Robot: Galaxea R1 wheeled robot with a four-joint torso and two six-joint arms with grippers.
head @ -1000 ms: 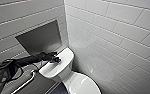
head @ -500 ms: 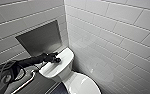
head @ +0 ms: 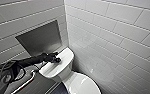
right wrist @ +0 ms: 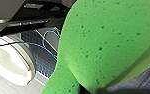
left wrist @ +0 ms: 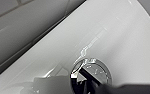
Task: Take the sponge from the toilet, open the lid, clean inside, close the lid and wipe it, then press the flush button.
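Note:
The white toilet (head: 66, 72) stands in the tiled corner, its lid (head: 82, 85) down. My left gripper (head: 57, 59) reaches over the tank top (head: 53, 68), shut. Its dark tip (left wrist: 87, 74) rests on the round flush button (left wrist: 98, 72) with the metallic ring, seen close in the left wrist view. The bright green sponge (right wrist: 108, 42) looms large in the right wrist view, pinched at its narrow end by my right gripper (right wrist: 96, 90). Beyond the sponge a white oval part of the toilet (right wrist: 9, 62) shows.
A recessed grey metal panel (head: 39, 38) sits in the wall behind the tank. A metal grab bar (head: 26, 82) runs beside the toilet on the left. White tiled walls (head: 116, 37) close in on the right. A thin blue cable (right wrist: 44, 45) hangs near the robot's body.

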